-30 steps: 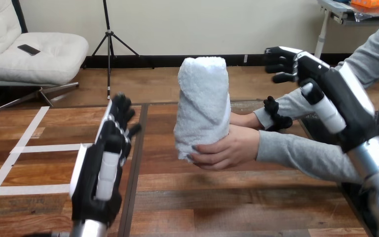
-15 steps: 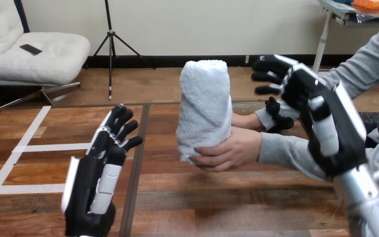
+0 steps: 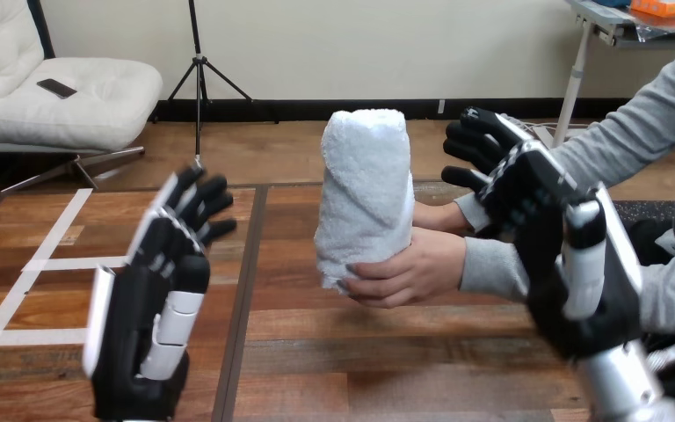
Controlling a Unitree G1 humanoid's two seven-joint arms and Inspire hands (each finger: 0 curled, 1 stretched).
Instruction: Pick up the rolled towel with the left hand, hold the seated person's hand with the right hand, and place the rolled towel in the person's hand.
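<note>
A white rolled towel (image 3: pixel 362 195) stands upright above the table's middle, gripped near its lower end by the person's hand (image 3: pixel 411 271), which reaches in from the right. A second hand of the person (image 3: pixel 439 215) shows behind the towel. My left hand (image 3: pixel 152 303) hangs to the left of the towel, open, its fingers spread and pointing up, well apart from it. My right hand (image 3: pixel 545 229) is raised at the right, open, over the person's grey sleeves and clear of the towel.
The wooden table (image 3: pixel 387 369) has white tape lines (image 3: pixel 44 264) on its left part. The person's grey-sleeved arms (image 3: pixel 633 141) come in across the right side.
My right hand has moved left, from the far right to just over the person's sleeves. My left hand has drifted left. The towel stays in the person's hand.
</note>
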